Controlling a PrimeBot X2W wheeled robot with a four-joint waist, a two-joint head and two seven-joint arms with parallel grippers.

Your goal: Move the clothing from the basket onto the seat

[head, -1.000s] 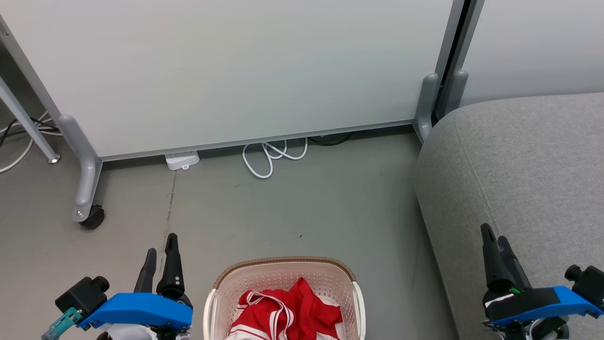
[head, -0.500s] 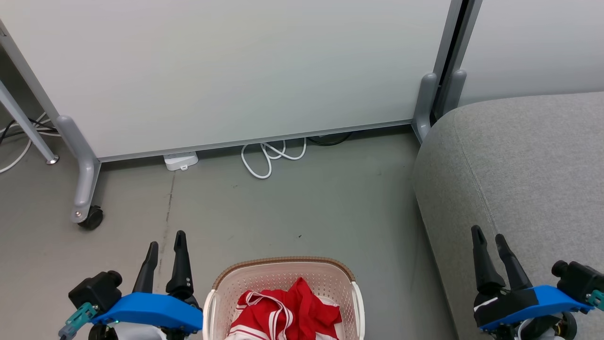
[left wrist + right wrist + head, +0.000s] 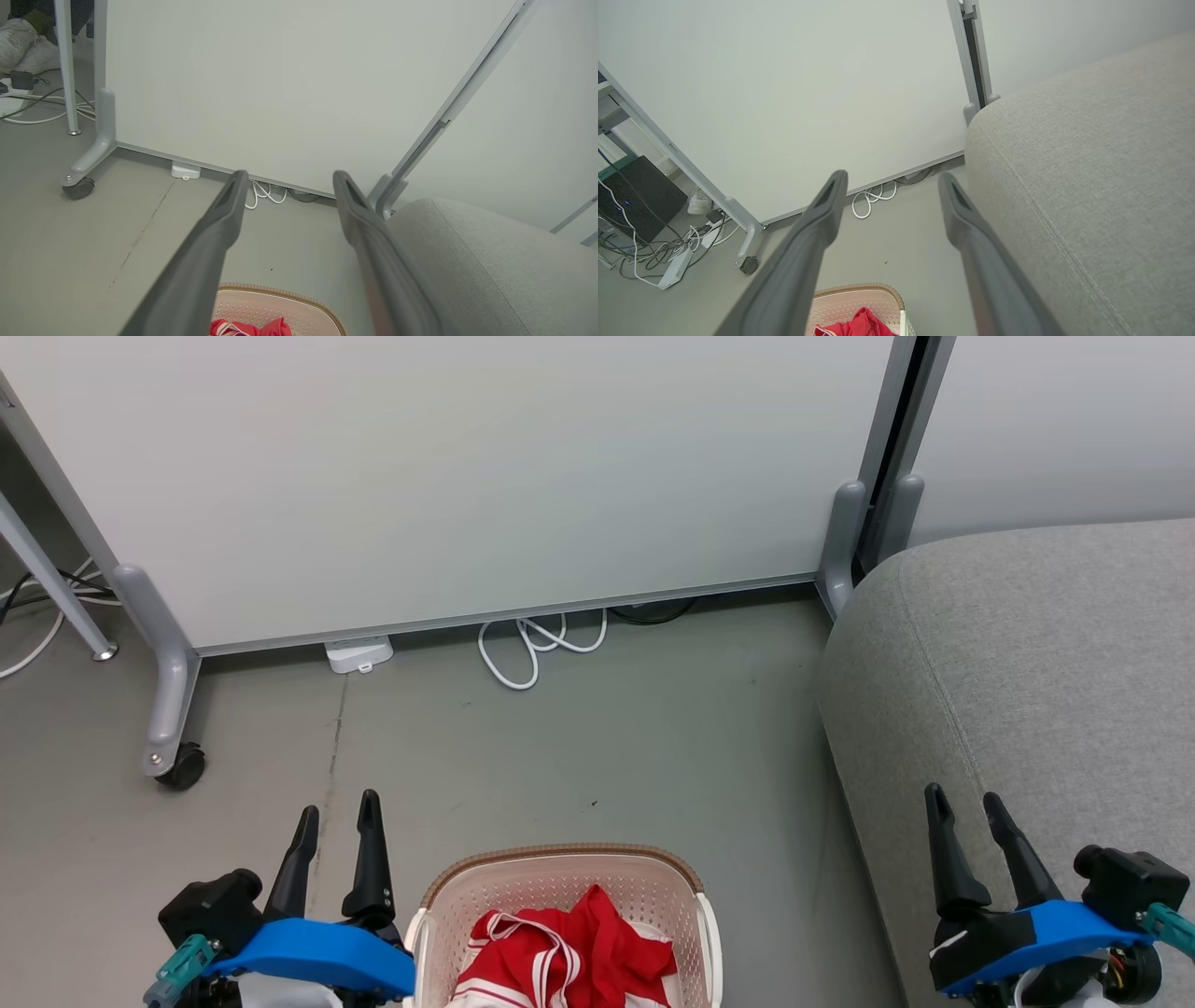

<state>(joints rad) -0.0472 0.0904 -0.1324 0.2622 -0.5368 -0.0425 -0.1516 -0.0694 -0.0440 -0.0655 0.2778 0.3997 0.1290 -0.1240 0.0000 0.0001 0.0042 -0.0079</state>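
Low on the left, the left pincer [image 3: 341, 805] hangs over the grey floor [image 3: 597, 747], its jaws standing apart with nothing between them. Just to its right sits the basket [image 3: 560, 852]. The clothing [image 3: 569, 952], red with white stripes, lies bunched inside the basket, between the two pincers. Farther right, the right pincer [image 3: 962, 794] is likewise released and empty, poised above the near edge of the seat [image 3: 1046, 644], which stretches ahead of it and off to its right.
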